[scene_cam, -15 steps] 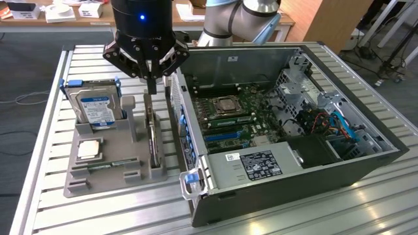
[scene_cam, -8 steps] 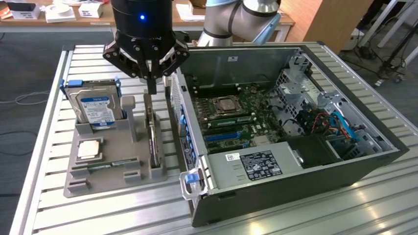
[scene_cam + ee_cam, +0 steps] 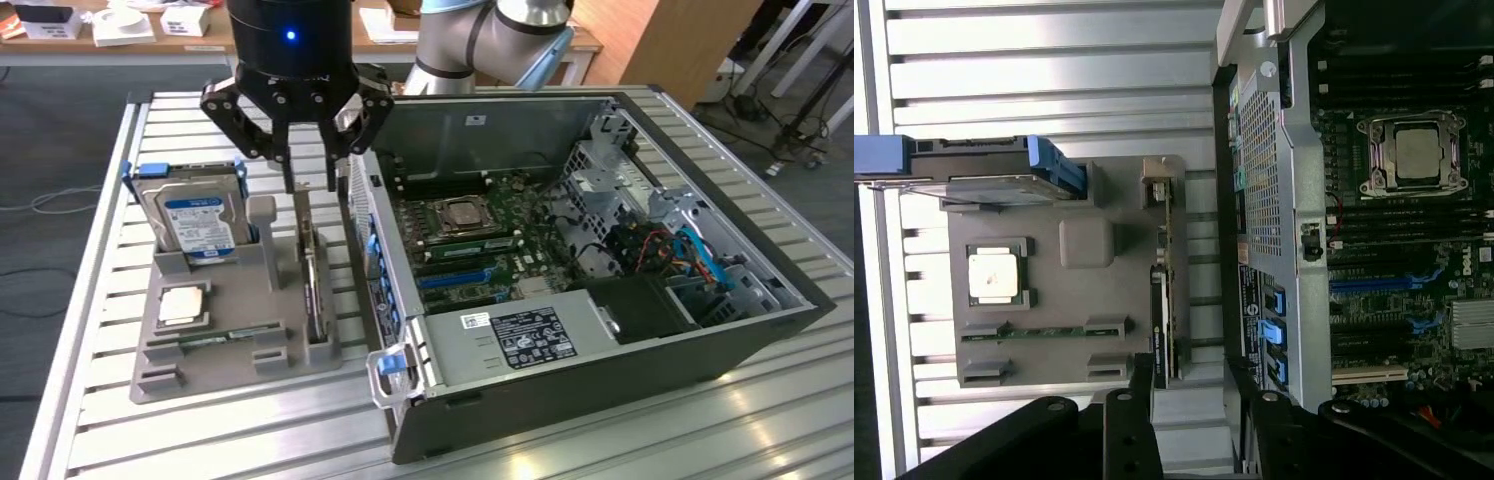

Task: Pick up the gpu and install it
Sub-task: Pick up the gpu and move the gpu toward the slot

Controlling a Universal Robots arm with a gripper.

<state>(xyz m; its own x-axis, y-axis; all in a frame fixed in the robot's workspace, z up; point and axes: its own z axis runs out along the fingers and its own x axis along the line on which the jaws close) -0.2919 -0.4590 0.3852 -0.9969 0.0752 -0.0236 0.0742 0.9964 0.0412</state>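
The gpu (image 3: 311, 285) is a thin dark card standing on its edge in a slot of the grey parts tray (image 3: 227, 360), on the side nearest the computer case. From the wrist view the gpu (image 3: 1161, 320) is seen edge-on. My gripper (image 3: 310, 170) hangs above the far end of the card, open, with black fingers (image 3: 287, 160) on either side of the card's line and nothing held. In the wrist view the gripper (image 3: 1189, 410) straddles the card's near end without touching it.
The tray also holds a silver hard drive (image 3: 198, 220) in a blue caddy, a CPU (image 3: 180, 305) and a RAM stick (image 3: 220, 338). The open computer case (image 3: 747, 330) lies at the exterior view's right, its motherboard (image 3: 467, 240) exposed with blue slots (image 3: 461, 275).
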